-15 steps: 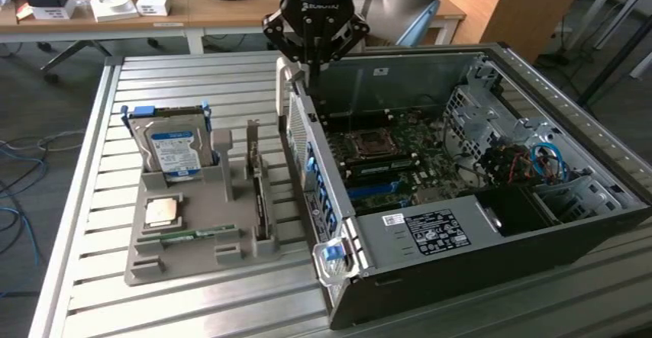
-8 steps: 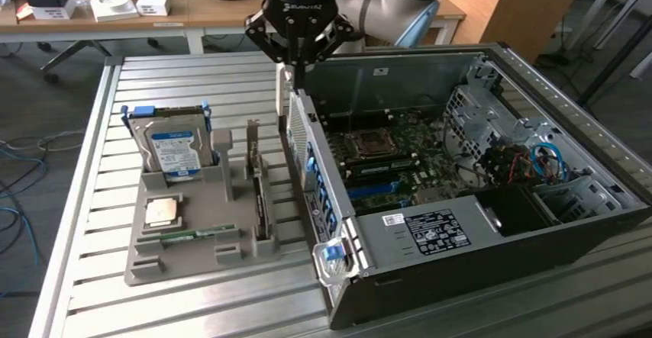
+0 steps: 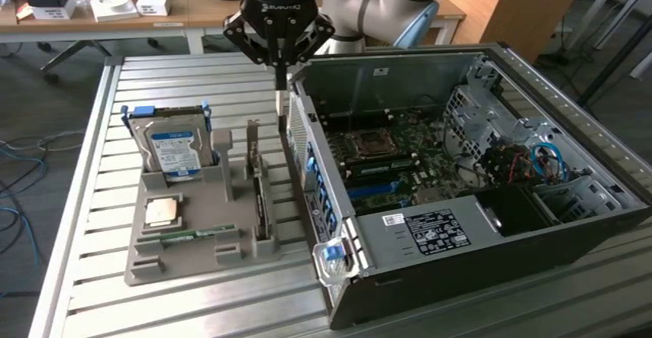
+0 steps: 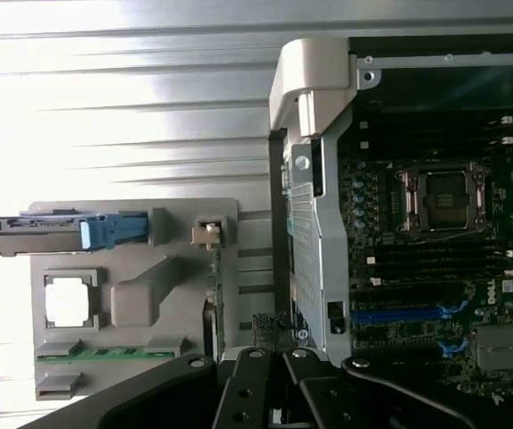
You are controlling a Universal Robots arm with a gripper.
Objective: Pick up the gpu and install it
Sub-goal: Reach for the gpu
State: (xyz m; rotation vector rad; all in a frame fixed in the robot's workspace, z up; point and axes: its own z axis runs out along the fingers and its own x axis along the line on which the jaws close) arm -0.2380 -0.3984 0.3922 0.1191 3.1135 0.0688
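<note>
Grey plastic tray (image 3: 183,265) sits on the slatted metal worktop (image 3: 91,201), toward the exterior view's left edge, just beside the open case (image 3: 459,239). The gpu (image 3: 261,204) stands edge-on in the tray's slot along the side nearest the case, not yet lifted. In the wrist view it reads as a thin line (image 4: 214,286) beside the tray's posts. The drive (image 3: 173,151) stands upright at the tray's far corner.

The gripper (image 3: 282,113) hangs over the narrow gap between tray and case wall, near the gpu's far end but apart from it. Its jaws look pressed together with nothing between them, and the wrist view shows the two pads meeting (image 4: 274,329).

The card is probably light and stiff, yet fragile, with exposed parts on its faces and contacts along its lower edge. Standing this way, it offers its upper edge. A pinch across its thin thickness near mid-length seems the soundest hold, since it would keep the card from tilting.
</note>
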